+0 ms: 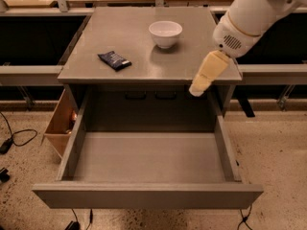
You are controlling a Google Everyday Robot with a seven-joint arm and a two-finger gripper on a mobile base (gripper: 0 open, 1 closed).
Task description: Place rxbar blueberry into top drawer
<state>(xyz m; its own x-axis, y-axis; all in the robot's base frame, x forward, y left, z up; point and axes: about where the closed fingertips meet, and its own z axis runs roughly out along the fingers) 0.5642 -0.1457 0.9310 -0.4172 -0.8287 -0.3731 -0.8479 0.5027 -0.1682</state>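
Observation:
The rxbar blueberry (114, 60), a small flat bar in a dark wrapper, lies on the grey cabinet top (144, 42) at its left front. The top drawer (148, 195) is pulled wide open below it, and its grey inside holds nothing. My gripper (198, 88), with cream-coloured fingers, hangs from the white arm at the cabinet top's front right edge. It is well to the right of the bar and holds nothing that I can see.
A white bowl (165, 33) stands on the cabinet top at the back middle. A tan wooden box (60, 126) sits on the floor left of the drawer. Cables lie on the speckled floor (19, 138). Dark shelves flank the cabinet.

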